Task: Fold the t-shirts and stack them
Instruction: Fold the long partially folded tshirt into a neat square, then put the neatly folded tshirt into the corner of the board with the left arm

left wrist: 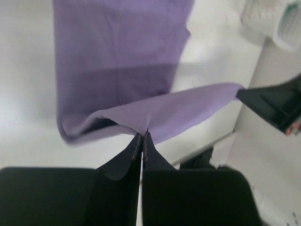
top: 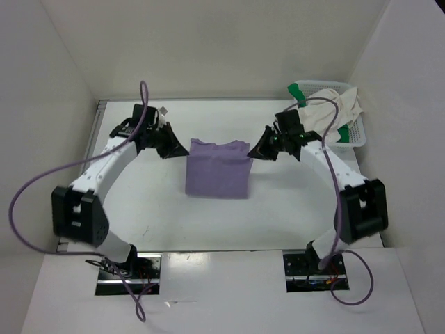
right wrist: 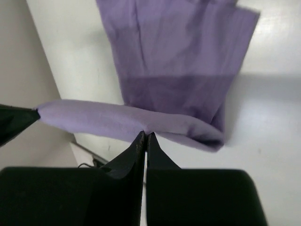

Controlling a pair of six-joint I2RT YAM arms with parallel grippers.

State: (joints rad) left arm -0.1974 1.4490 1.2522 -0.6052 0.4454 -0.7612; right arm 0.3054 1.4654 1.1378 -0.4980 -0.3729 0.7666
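- The lavender t-shirt [top: 217,170] is mid-table between the 2 arms, already narrowed to a rectangular panel. Its near edge is raised off the table [top: 139,209], while the far part rests flat.
- The left gripper [left wrist: 142,136] is pinched fully together on the left corner of that raised edge. The right gripper [right wrist: 143,135] is clamped the same way on the right corner, and the hem spans between the 2 holds with a slight sag.
- The cream t-shirt [top: 334,111] and green t-shirt [top: 297,90] sit heaped in the white mesh basket [top: 358,136] at the far right, not yet folded.
- The cloth looks light, limp and not at all fragile. It will likely droop and crease wherever it is unsupported, and a thin pinch could lose a layer.
- The best hold is probably the 2 corners of 1 edge, catching every layer. Keeping the holds level and well apart should let the edge travel straight over the flat part.
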